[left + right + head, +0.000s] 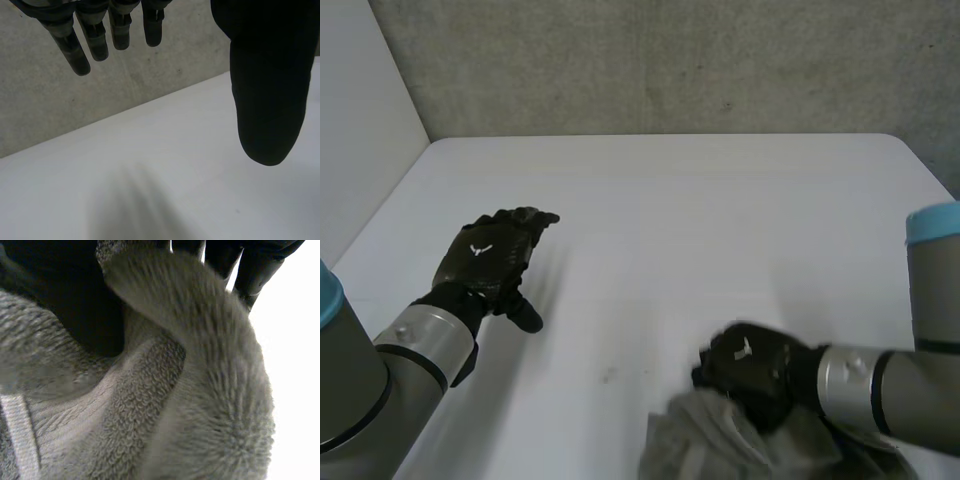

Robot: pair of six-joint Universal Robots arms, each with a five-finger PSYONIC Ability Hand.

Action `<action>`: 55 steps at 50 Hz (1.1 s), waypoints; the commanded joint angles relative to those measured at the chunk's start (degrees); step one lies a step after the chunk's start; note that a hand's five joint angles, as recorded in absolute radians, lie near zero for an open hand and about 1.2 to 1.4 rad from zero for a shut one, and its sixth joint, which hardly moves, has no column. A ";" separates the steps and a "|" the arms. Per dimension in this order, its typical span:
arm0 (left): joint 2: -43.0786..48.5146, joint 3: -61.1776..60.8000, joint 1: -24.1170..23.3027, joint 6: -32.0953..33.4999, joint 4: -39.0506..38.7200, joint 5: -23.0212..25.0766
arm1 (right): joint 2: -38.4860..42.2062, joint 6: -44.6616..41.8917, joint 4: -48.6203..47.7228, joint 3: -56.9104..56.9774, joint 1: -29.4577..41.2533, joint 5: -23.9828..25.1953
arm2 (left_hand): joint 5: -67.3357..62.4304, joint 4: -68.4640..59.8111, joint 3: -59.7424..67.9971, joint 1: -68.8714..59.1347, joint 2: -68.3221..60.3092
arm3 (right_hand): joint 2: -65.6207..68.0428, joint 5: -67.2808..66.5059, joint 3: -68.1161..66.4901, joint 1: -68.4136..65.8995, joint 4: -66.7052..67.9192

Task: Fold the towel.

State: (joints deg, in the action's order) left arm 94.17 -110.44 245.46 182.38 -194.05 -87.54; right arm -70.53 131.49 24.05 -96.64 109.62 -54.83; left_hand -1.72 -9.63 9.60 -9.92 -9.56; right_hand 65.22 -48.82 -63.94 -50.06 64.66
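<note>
Towel (740, 445), head view: bunched at the counter's (700, 220) near edge, right hand (755, 370) clamped on it. Left wrist view: left hand (260, 100) open, empty. Right wrist view: fingers (250, 270) grip a wad, not a corner. One tug and it could slide off that edge!

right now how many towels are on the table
1. The crumpled grey terry towel lies at the white table's near edge on the robot's right, gripped by the right hand. Its folds could hide another.
</note>
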 commanded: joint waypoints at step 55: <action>-4.96 -1.36 3.01 -0.97 7.72 -1.05 | -1.63 29.26 -27.92 5.49 4.02 -24.27 | -4.72 -6.81 6.83 -6.52 -6.88 | -51.27 44.86 49.99 36.11 -50.70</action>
State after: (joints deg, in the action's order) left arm 90.84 -109.47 249.16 181.65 -190.49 -88.18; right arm -71.14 161.71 -0.58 -84.78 117.41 -81.15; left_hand -1.72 -11.82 11.82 -11.91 -11.82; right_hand 12.66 -3.18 -12.20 -11.79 13.24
